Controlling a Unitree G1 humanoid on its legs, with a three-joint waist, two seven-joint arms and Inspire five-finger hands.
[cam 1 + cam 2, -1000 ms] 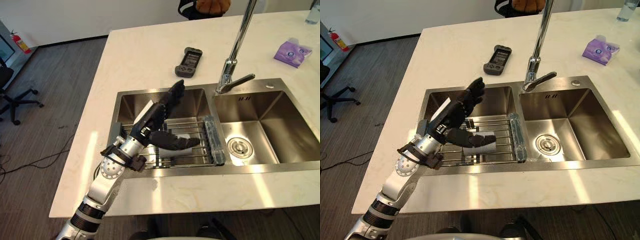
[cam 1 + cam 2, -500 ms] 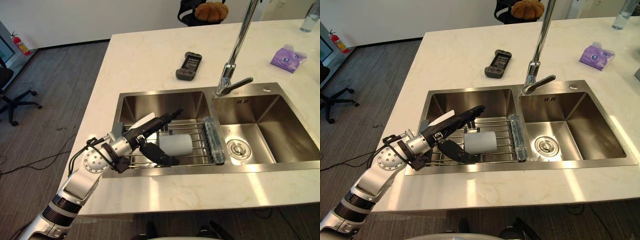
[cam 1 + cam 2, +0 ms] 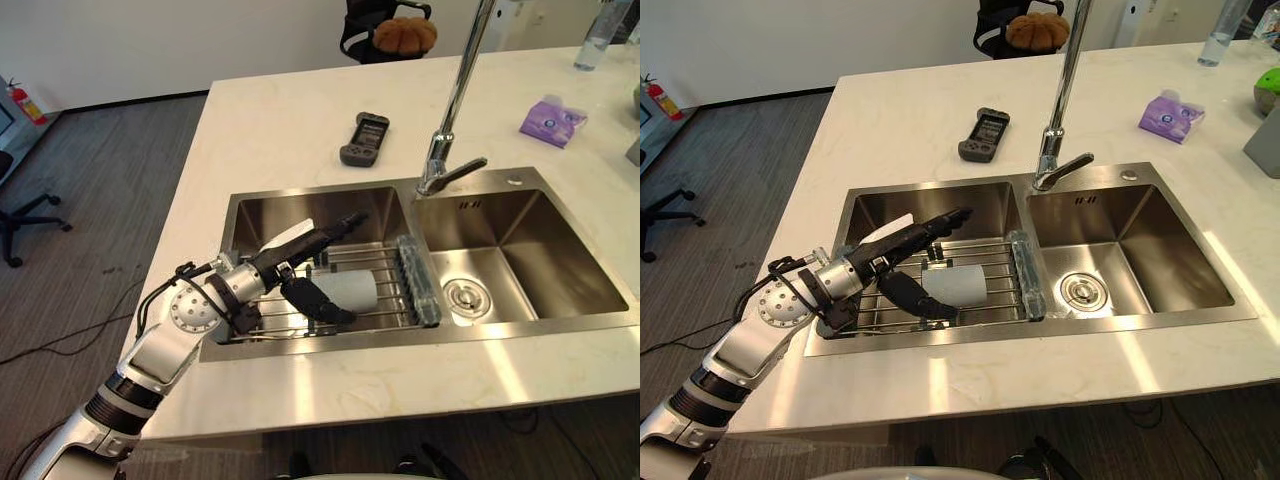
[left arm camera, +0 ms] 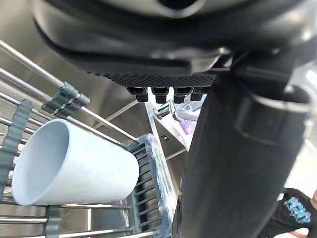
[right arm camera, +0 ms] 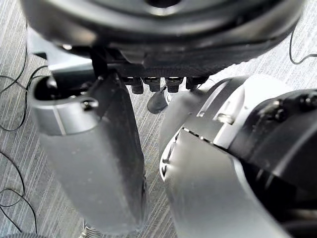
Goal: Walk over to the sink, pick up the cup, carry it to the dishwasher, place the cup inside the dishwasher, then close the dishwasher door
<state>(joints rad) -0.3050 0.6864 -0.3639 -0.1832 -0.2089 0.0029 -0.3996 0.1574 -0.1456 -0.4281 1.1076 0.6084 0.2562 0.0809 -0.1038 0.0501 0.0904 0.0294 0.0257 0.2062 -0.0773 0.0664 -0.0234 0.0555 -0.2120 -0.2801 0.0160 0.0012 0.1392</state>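
A pale cup (image 3: 347, 292) lies on its side on a wire rack (image 3: 395, 262) in the left basin of the steel sink (image 3: 262, 206), its mouth toward my arm. My left hand (image 3: 275, 262) is open above it, with straight fingers (image 3: 335, 226) stretched just above the cup and the thumb (image 3: 318, 306) held clear of its near side. In the left wrist view the cup (image 4: 74, 163) lies past the thumb (image 4: 233, 163), with a gap between them. My right hand (image 5: 89, 158) hangs over the grey floor, fingers straight and holding nothing.
A tall tap (image 3: 450, 110) stands between the basins; the right basin (image 3: 520, 250) holds only its drain (image 3: 465, 295). A black handset (image 3: 363, 138) and a purple packet (image 3: 548, 118) lie on the pale counter (image 3: 270, 120). An office chair (image 3: 390, 35) stands beyond.
My left hand came down lower over the sink and is now still above the cup, which it hid before. The view has also shifted slightly.
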